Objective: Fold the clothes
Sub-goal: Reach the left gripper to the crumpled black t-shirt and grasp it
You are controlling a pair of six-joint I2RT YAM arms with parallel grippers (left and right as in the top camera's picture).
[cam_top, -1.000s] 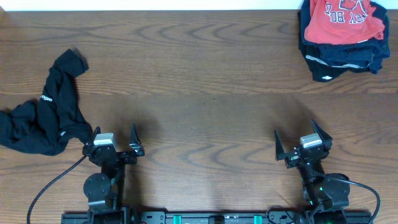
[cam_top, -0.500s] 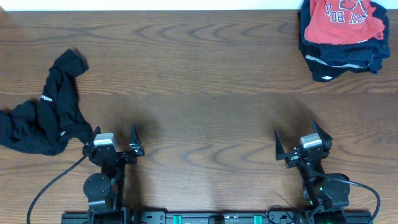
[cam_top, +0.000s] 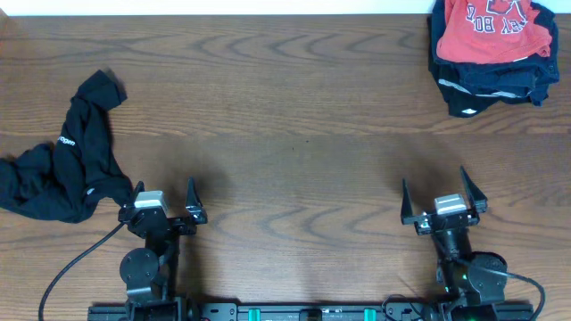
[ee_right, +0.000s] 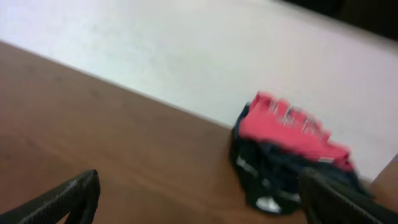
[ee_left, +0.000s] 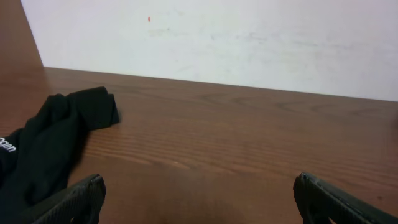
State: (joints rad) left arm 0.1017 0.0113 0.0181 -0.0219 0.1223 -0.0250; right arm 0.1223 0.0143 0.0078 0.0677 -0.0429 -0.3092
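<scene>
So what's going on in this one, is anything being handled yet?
Nothing is being handled yet. A black T-shirt lies crumpled and unfolded at the left side of the table. The left fingers rest just beside it, open and empty. The right fingers are open and empty too, over bare wood. A stack of folded dark clothes topped by a red shirt sits in the far right corner.

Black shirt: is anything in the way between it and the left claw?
Nothing visible is. The black shirt lies crumpled right beside the open left claw, with only the wooden table around them.
</scene>
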